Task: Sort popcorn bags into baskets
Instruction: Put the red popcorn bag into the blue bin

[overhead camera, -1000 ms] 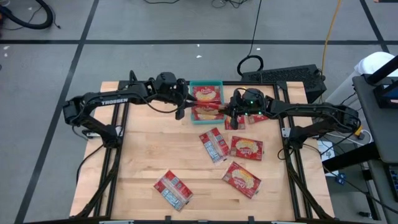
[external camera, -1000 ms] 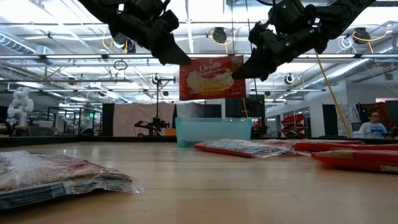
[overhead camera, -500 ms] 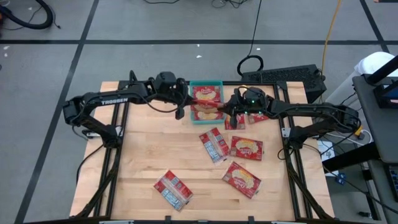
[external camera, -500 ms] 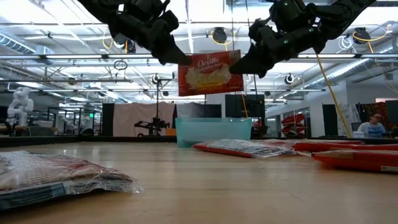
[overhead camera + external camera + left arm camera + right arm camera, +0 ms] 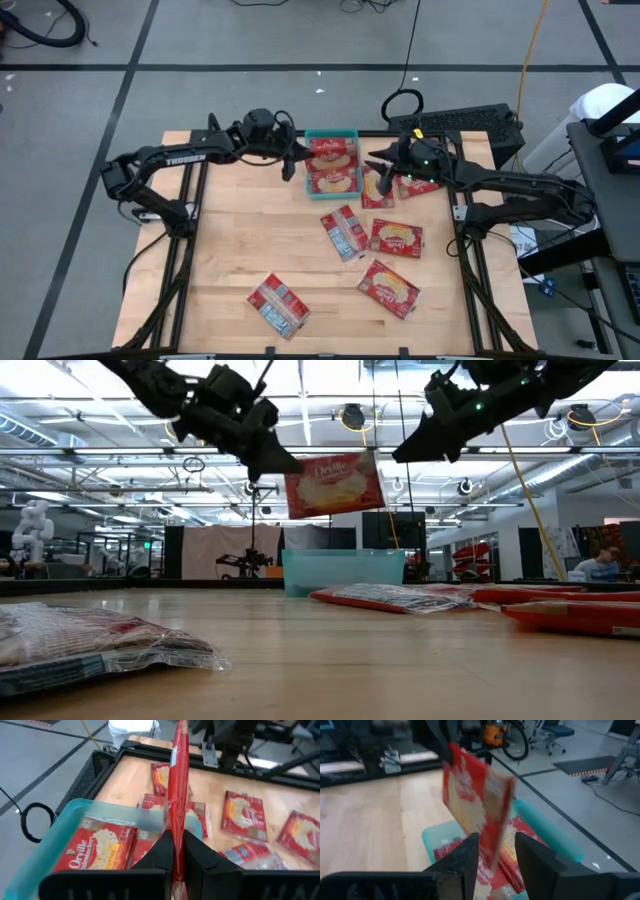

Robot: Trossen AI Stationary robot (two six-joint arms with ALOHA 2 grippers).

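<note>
A red popcorn bag (image 5: 333,485) hangs in the air over the teal basket (image 5: 330,132), its printed face toward the table's near side. My left gripper (image 5: 283,462) is shut on its left edge. My right gripper (image 5: 400,455) is open and stands just off the bag's right edge without touching it. In the right wrist view the bag (image 5: 475,805) shows ahead of the spread fingers. The basket (image 5: 55,840) has two more packets lying flat in it (image 5: 333,180). My left gripper pinches the bag's side edge (image 5: 175,827) between its two fingers, which come roughly level from the table's left. The bag (image 5: 177,780) stands on edge, reaching away from the fingers. It is lifted clear above the basket and slightly tilted.
Several more red packets lie flat on the wooden table: two beside the basket's right side (image 5: 378,187), two mid-table (image 5: 345,232) (image 5: 397,237), one nearer (image 5: 388,287) and one near the front edge (image 5: 275,305). Bare wood lies on the table's left half.
My right gripper has opened, let go of the bag's right edge, and drawn back toward the table's right and far side, rising a little. The bag, earlier held by my right gripper, now hangs from my left gripper alone and has tilted slightly.
</note>
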